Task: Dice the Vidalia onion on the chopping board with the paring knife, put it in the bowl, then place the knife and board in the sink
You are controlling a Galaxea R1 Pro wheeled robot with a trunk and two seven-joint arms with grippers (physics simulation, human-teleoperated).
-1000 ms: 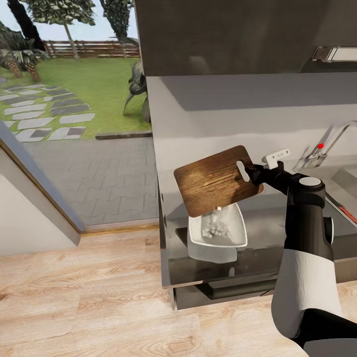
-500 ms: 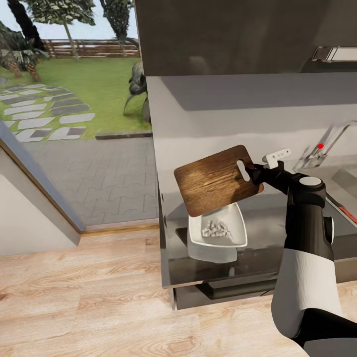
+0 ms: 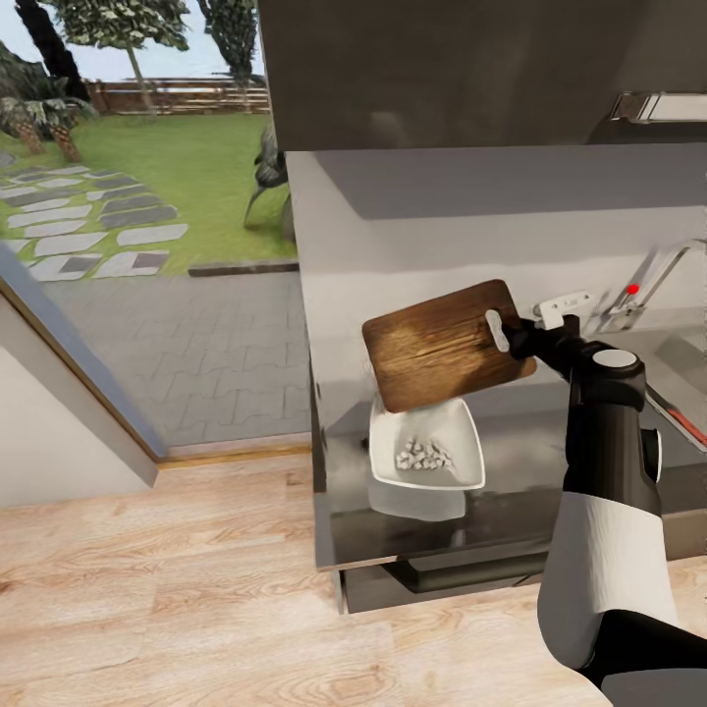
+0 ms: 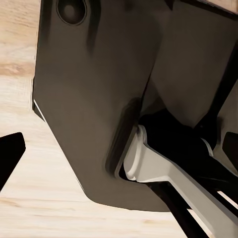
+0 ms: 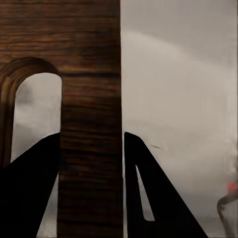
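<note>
Right gripper: closed on the handle end of the chopping board, beside the slot-shaped hole. In the right wrist view the two dark fingers clamp the wood strip between slot and board edge, with no gap on either side.

The chopping board is held off the countertop, tilted, its low corner toward 7 o'clock, above the far rim of the bowl. The board covers part of that rim.

The bowl stands on the countertop near its left end. The Vidalia onion, as small pale dice, lies in a cluster inside it. No dice are discernible on the board face.

At 3 o'clock from the board, the sink is cut off by the frame edge; its basin is only partly visible. The tap with red knob is partly visible. A thin red-orange sliver lies at the right edge, too small to identify with certainty.

Left gripper: the left wrist view gives dark housing at close range and wooden floor; whether it is open or closed cannot be determined.

No legible writing, brand or label.
</note>
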